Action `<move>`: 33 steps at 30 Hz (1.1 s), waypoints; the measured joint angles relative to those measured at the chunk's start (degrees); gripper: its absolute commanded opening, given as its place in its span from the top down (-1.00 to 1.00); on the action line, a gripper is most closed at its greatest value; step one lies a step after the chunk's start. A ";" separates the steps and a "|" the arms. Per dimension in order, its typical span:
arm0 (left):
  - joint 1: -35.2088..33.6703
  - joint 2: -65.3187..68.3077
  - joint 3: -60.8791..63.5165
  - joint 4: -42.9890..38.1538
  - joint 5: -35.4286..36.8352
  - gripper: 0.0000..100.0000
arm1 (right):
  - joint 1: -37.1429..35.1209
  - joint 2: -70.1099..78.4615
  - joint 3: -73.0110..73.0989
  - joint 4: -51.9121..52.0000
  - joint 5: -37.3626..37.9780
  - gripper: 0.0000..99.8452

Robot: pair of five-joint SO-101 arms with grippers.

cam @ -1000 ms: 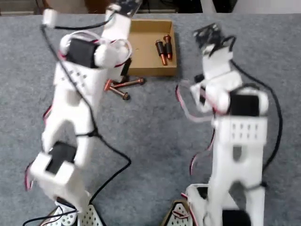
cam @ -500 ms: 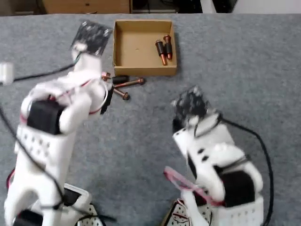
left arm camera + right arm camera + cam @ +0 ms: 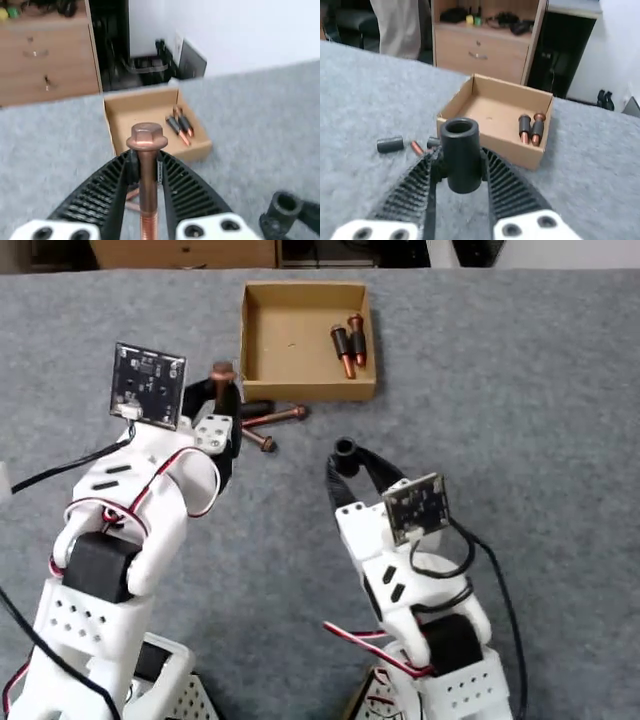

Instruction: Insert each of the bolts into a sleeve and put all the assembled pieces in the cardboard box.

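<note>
- A brown cardboard box (image 3: 258, 340) with an open top sits on the grey fuzzy table (image 3: 520, 390).
- Two finished pieces (image 3: 348, 343) lie side by side inside the box, close to the wall on the right arm's side. Each one is a copper bolt pushed into a black sleeve.
- The left gripper (image 3: 145, 159) is just beside the box, at the front corner on the left arm's side. Its fingers are clamped on a long copper bolt with a six-sided head (image 3: 146, 138). The head sticks out past the fingertips.
- The right gripper (image 3: 460, 161) is in front of the box and well apart from it. Its fingers are clamped on a short black tube sleeve (image 3: 459, 147). The open end of the tube sticks out past the fingertips.
- Two loose copper bolts (image 3: 272, 418) lie on the table just in front of the box.
- A loose black sleeve (image 3: 256, 407) lies near them, just beside the front wall of the box.
- A second loose black sleeve (image 3: 390, 144) lies on the table farther out from the box.
</note>
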 measured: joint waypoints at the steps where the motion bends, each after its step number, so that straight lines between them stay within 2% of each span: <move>1: 0.88 0.00 0.00 -1.14 -0.44 0.96 | 0.00 -0.97 1.76 -1.49 -0.18 1.00; 9: 9.93 6.51 0.00 -5.71 -4.31 0.96 | -3.60 -5.54 10.99 -13.89 -1.67 1.00; 17: 14.77 9.41 -3.78 -5.89 -9.41 0.96 | -3.52 -5.54 10.99 -14.42 -8.18 1.00; 22: 18.11 9.41 -3.96 -3.43 -9.41 0.96 | -3.52 -2.99 11.16 -14.95 -8.53 1.00; 31: 18.55 9.41 -3.96 -3.43 -9.23 0.96 | -3.52 -0.26 11.43 -16.35 -8.53 1.00; 33: 18.55 9.41 -3.96 -3.43 -6.86 0.96 | -3.52 -0.26 11.43 -16.35 -8.53 1.00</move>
